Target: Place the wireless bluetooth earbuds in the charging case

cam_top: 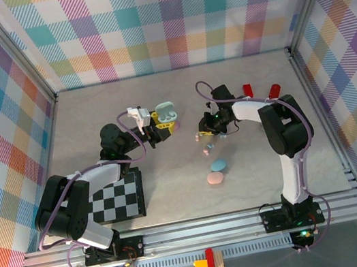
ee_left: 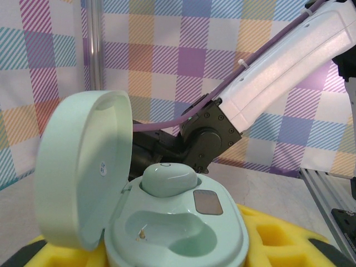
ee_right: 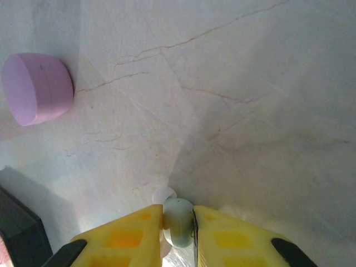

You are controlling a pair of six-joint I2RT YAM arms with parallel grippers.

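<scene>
Right gripper (ee_right: 178, 214) pinches the bud (ee_right: 179, 227) across its body, left gripper (cam_top: 155, 128) clamps the case (ee_left: 83, 167); we judge the bud light, slick.

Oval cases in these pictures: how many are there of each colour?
Mint case, lid open: 1
Blue case: 1
Pink case: 1
Purple case: 1
Total: 4
</scene>
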